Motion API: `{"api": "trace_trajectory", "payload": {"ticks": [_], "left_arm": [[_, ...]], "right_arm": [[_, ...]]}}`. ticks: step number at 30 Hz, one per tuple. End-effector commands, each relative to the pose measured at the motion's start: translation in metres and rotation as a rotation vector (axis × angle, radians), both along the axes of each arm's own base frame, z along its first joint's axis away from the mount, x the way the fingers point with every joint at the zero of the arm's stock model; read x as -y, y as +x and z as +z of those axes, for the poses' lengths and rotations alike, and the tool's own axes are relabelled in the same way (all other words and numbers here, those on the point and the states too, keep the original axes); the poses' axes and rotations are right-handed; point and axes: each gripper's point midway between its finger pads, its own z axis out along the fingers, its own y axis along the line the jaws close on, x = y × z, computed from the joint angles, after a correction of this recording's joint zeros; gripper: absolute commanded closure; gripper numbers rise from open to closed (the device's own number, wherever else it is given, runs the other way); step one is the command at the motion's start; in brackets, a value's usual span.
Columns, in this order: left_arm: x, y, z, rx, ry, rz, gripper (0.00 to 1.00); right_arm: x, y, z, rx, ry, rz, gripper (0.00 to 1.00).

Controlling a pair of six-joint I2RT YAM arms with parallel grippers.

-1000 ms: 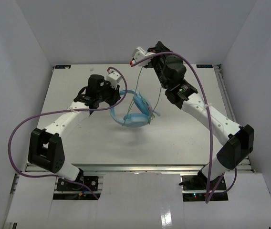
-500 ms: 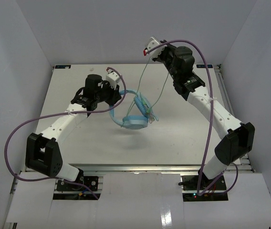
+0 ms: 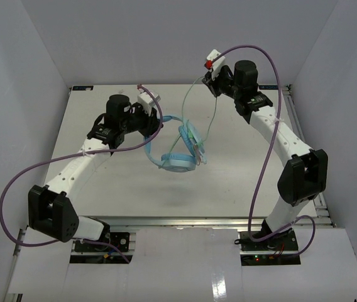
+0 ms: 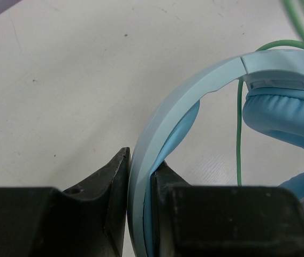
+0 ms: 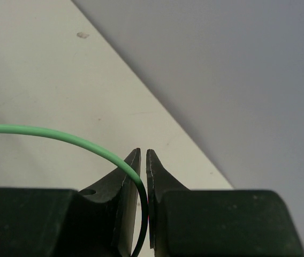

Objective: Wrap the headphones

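Note:
The light blue headphones (image 3: 177,151) hang in the air over mid-table, the headband (image 3: 155,129) arching up to the left. My left gripper (image 3: 151,121) is shut on the headband; the left wrist view shows the band (image 4: 168,123) pinched between the jaws (image 4: 139,160), with a padded earcup (image 4: 286,115) to the right. My right gripper (image 3: 211,77) is raised at the table's back edge and shut on the thin pale-green cable (image 3: 189,95). The cable also shows in the right wrist view (image 5: 50,134), entering the nearly closed jaws (image 5: 143,155). The cable hangs in two strands down to the headphones.
The white table (image 3: 103,189) is boxed by grey walls at the back and sides. Purple arm cables (image 3: 27,165) loop off each arm. The back wall (image 5: 237,64) is close behind the right gripper.
My right gripper has moved lower, drawing the cable with it. My left arm shifted slightly left and back, still holding the headband.

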Motion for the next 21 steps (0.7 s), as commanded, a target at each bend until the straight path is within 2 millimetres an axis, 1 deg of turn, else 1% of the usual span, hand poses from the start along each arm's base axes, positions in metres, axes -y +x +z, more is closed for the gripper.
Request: {"api": "trace_trajectory", "payload": {"ticks": [1,3,7,9,12,15,17,19,20,21], "left_arm": [[0.013,-0.023,0.081,0.128,-0.144,-0.099,1.00],[0.015,-0.028,0.089,0.131,-0.162,-0.121,1.00],[0.017,-0.033,0.098,0.138,-0.188,-0.137,1.00],[0.017,-0.033,0.104,0.145,-0.200,-0.134,1.00],[0.017,-0.030,0.116,0.168,-0.215,-0.116,1.00],[0.017,-0.026,0.134,0.182,-0.257,-0.093,1.00],[0.018,-0.023,0.150,0.198,-0.300,-0.075,1.00],[0.019,-0.020,0.165,0.216,-0.340,-0.065,1.00],[0.021,-0.018,0.174,0.221,-0.372,-0.057,1.00],[0.021,-0.017,0.183,0.232,-0.391,-0.055,1.00]], "right_arm": [[-0.003,0.002,-0.019,-0.172,0.130,0.065,0.85],[0.001,0.008,-0.028,-0.205,0.144,0.063,0.86],[0.004,0.013,-0.041,-0.267,0.173,0.073,0.86],[0.003,0.012,-0.053,-0.306,0.181,0.091,0.86],[0.001,0.004,-0.071,-0.379,0.201,0.139,0.87],[-0.004,-0.009,-0.091,-0.460,0.222,0.188,0.87],[-0.015,-0.031,-0.098,-0.527,0.271,0.300,0.88],[-0.023,-0.050,-0.099,-0.575,0.341,0.389,0.88],[-0.025,-0.061,-0.107,-0.616,0.365,0.413,0.87],[-0.030,-0.069,-0.097,-0.622,0.409,0.465,0.86]]}}
